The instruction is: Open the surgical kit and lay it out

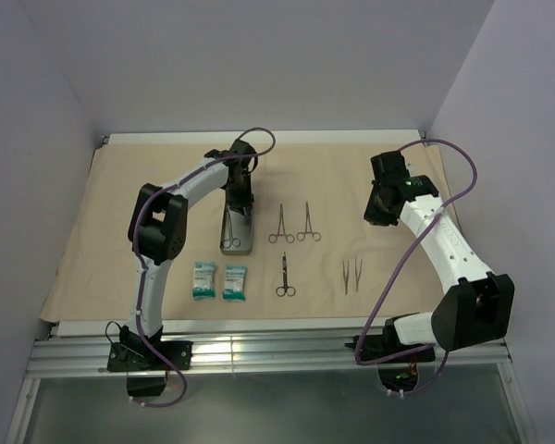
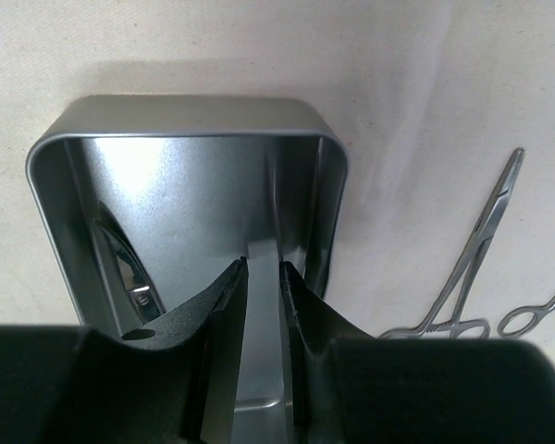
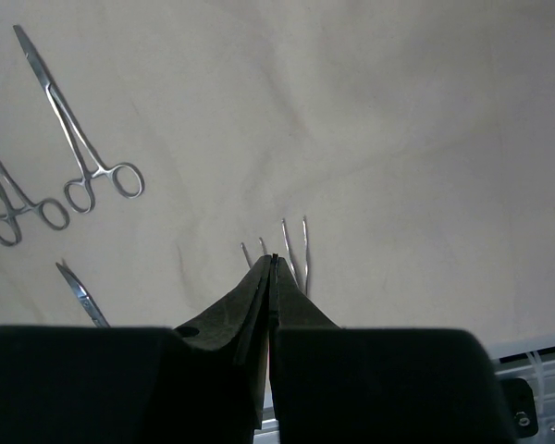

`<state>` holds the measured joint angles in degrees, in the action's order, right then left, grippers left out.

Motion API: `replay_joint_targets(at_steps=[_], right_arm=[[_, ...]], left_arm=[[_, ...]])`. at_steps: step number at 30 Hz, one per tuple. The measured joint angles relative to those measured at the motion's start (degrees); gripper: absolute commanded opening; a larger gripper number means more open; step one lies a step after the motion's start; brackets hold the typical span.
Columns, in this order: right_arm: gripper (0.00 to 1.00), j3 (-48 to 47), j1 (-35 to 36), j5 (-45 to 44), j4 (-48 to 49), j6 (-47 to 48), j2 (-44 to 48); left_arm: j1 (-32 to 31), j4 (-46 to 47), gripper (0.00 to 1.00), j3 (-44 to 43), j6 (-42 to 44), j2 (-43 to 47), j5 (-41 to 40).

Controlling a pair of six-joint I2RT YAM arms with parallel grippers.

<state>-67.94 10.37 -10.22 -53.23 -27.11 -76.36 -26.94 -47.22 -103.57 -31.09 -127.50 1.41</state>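
Note:
The tan wrap (image 1: pixel 120 240) lies spread flat over the table. The grey metal tray (image 1: pixel 247 246) stands on it left of centre, and a silver instrument (image 2: pixel 122 264) lies along the tray's left wall. My left gripper (image 2: pixel 262 266) reaches down into the tray (image 2: pixel 176 116), open by a narrow gap in which only the tray floor shows. Two forceps (image 1: pixel 281 225) (image 1: pixel 307 223), scissors (image 1: pixel 285 276), tweezers (image 1: pixel 351 275) and two teal-white packets (image 1: pixel 203 279) (image 1: pixel 233 281) are laid out on the wrap. My right gripper (image 3: pixel 272 259) hangs shut and empty above the wrap, short of the tweezers (image 3: pixel 296 245).
Walls enclose the table on the left, back and right. A metal rail (image 1: pixel 277 350) runs along the near edge between the two arm bases. The right arm's purple cable (image 1: pixel 462 176) loops over the wrap's right side.

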Motion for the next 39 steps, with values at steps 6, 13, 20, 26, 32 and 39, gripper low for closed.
replay_joint_targets(at_steps=[6,13,20,26,32,39], right_arm=[[0.06,0.00,0.00,0.00,-0.02,-0.02,0.00],[0.06,-0.55,0.00,-0.02,-0.09,-0.02,0.00],[0.06,-0.63,0.00,-0.04,-0.39,0.00,0.00],[0.06,-0.66,0.15,-0.04,-0.42,0.00,0.00],[0.06,-0.72,0.17,-0.04,-0.42,0.04,0.00],[0.06,-1.18,0.26,-0.15,-0.48,0.22,0.00]], left_arm=[[-0.02,-0.96,0.27,-0.72,0.04,-0.70,-0.02],[-0.04,-1.51,0.24,-0.98,0.26,-0.81,-0.72],[-0.07,-3.26,0.24,-0.98,0.39,-1.03,-4.37],[-0.07,-3.17,0.26,-0.96,0.35,-0.79,-5.55],[-0.11,-1.03,0.27,-0.26,0.28,1.31,-2.86],[-0.17,0.66,0.27,-0.26,0.28,2.03,-0.57]])
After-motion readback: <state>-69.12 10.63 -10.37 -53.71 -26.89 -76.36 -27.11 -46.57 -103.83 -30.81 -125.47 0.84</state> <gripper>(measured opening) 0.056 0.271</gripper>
